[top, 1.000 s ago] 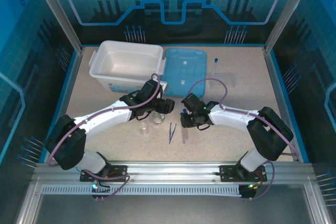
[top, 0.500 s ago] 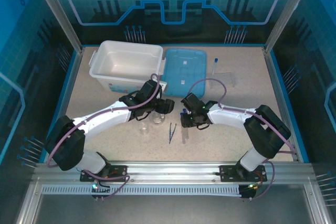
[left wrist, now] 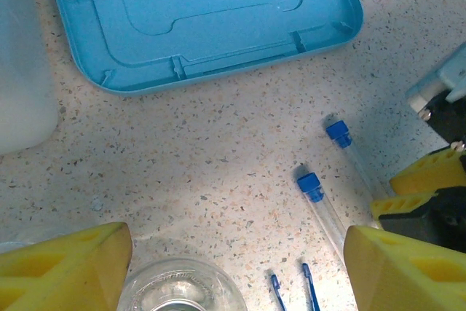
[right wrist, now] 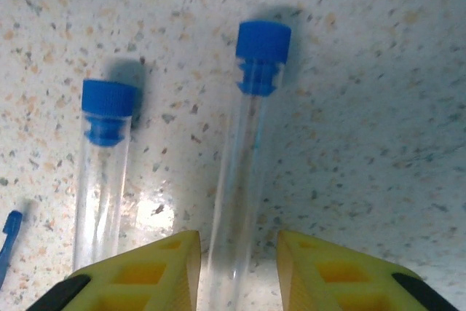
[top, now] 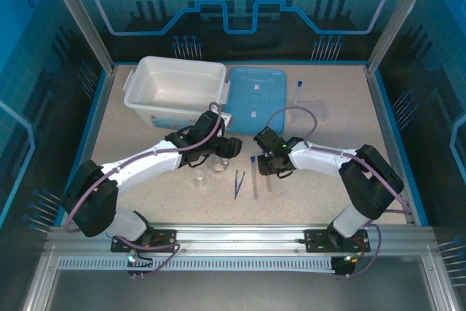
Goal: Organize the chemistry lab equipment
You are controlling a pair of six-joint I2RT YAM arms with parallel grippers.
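Two long thin clear tubes with blue caps (right wrist: 247, 172) lie side by side on the speckled tabletop (right wrist: 378, 107), caps pointing the same way. Your right gripper (right wrist: 237, 238) straddles the right-hand one on the upper half of its body, nearer the cap than the closed end. The yellow foam fingers (right wrist: 160, 267) stand narrowly apart around it, with a sliver of table showing on one side, so I would not call it pinched yet. The left-hand tube (right wrist: 102, 180) sits just beside the left finger, untouched.

Expect the tube to be very light, stiff, smooth and round, so it will likely roll or squirt out if the pads meet it off-centre. It looks thin-walled, so squeeze gently. Nearer the middle of its length would be a better hold (a grip at one end may let the other end droop).

Your left gripper (left wrist: 238, 242) is spread wide and holds nothing, with the round mouth of a small clear glass vessel (left wrist: 178, 293) between its pads. The thin dark-blue tweezers (top: 239, 183) lie near the tubes; mind them when you lift.
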